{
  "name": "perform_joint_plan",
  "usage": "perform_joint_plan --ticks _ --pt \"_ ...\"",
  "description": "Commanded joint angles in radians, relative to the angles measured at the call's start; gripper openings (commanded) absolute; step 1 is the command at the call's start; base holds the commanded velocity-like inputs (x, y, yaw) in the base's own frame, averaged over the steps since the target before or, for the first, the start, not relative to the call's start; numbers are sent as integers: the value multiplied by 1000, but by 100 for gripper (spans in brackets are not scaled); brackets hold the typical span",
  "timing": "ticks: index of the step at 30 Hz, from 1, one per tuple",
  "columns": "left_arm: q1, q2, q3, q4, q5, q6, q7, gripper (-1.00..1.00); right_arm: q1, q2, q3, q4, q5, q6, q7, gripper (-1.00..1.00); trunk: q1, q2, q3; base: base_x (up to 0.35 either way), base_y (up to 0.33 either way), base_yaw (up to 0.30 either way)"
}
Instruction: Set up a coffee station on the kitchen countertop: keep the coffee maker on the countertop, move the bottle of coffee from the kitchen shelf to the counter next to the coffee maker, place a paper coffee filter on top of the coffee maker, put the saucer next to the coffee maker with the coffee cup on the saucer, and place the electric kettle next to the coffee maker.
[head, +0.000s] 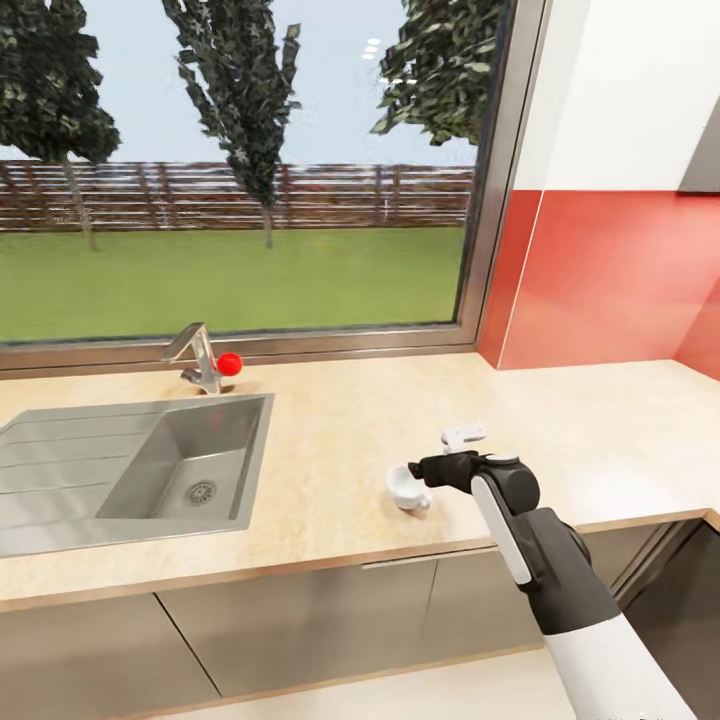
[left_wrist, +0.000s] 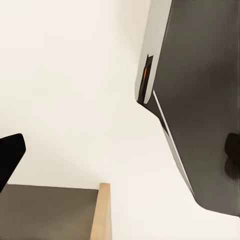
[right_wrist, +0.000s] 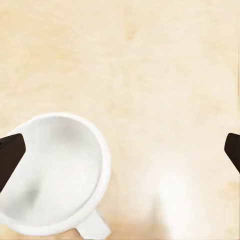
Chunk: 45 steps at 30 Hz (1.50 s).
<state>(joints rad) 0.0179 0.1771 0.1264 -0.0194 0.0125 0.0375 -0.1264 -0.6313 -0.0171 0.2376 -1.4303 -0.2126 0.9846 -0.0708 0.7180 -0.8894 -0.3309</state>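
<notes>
White cup (right_wrist: 55, 175): upright near countertop (head: 330, 450) front edge, off-centre beneath my right gripper (right_wrist: 120, 150).
Jaws: spread wide, holding nothing.

Bright, even daylight comes through the window (head: 240, 170) behind the sink (head: 150, 465), and the pale surface (head: 330, 470) in front of it is evenly lit, with only a soft sheen on the steel basin and a faint shadow under the white cup (head: 408, 487). Edges in the head view are slightly jagged and soft, most of all in the tree foliage outside the window. In the right wrist view the cup (right_wrist: 55, 175) looks washed out with a blurred grey shade inside, and a pale glare streak lies on the surface beside it.
</notes>
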Motion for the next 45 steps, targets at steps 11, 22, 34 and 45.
perform_joint_plan --ticks 11,22,34,45 --pt "0 -1 7 -2 1 4 -4 100 -2 0 2 24 -7 3 -7 100 0 -1 -1 18 -8 0" --pt "0 -1 7 -2 1 2 -4 100 -2 0 3 52 -7 3 -7 100 0 -1 -1 87 0 0" --pt "0 1 7 -2 2 2 -4 100 -1 0 3 110 -10 3 -6 100 0 -1 -1 1 0 0" --pt "0 1 7 -2 3 2 -4 100 -2 2 5 137 -10 2 -6 100 0 -1 -1 0 52 0"
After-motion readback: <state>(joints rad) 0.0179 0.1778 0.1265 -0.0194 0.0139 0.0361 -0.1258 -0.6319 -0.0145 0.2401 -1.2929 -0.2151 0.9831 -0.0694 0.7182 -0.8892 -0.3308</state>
